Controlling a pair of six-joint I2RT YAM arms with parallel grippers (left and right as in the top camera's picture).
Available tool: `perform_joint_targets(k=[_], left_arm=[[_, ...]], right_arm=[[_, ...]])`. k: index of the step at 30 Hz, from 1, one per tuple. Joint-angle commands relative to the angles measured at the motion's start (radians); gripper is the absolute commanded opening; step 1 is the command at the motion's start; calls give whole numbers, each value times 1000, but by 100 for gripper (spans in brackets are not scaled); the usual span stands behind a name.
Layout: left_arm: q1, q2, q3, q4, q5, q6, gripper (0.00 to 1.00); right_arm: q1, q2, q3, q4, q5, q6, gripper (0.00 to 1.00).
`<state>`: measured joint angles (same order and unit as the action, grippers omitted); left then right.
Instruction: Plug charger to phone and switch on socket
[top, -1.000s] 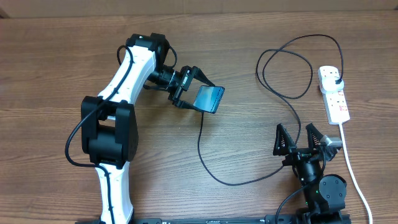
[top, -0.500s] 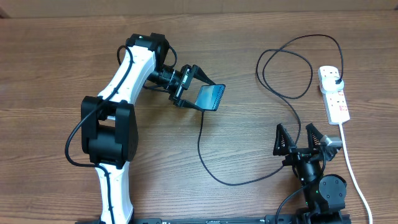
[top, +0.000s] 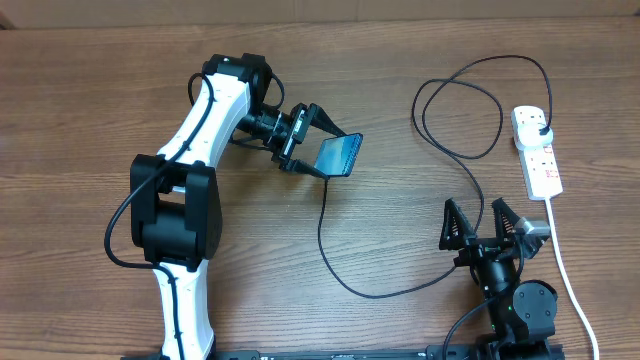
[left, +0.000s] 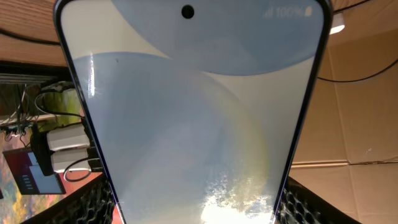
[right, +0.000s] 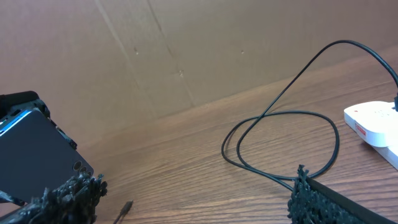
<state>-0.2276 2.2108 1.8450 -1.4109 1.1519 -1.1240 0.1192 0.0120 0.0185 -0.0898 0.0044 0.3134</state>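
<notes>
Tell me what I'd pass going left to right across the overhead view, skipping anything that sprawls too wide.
left arm → phone → right arm's fingers → socket. The charger sprawls between phone and socket, so I skipped it.

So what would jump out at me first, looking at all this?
The lit phone, held up by the left gripper near the top middle of the table. Next, the thin black charger, looping across the wood from the white socket at the right edge toward the phone. The right gripper stands wide open at the bottom right.
</notes>
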Motion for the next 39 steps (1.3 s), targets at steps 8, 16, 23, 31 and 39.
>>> perform_joint_targets(k=[8, 16, 23, 31, 39], left_arm=[[-2, -8, 31, -6, 79, -14, 63], [-2, -8, 31, 5, 71, -14, 64], [-2, -8, 31, 5, 68, -14, 62], [-2, -8, 31, 5, 67, -14, 61], [-2, -8, 31, 5, 42, -5, 63]], right_arm=[[-3, -2, -11, 6, 1, -8, 100], [-3, -2, -11, 6, 1, -8, 100], [-3, -2, -11, 6, 1, -8, 100], [-3, -2, -11, 6, 1, -8, 100], [-3, -2, -11, 6, 1, -8, 100]])
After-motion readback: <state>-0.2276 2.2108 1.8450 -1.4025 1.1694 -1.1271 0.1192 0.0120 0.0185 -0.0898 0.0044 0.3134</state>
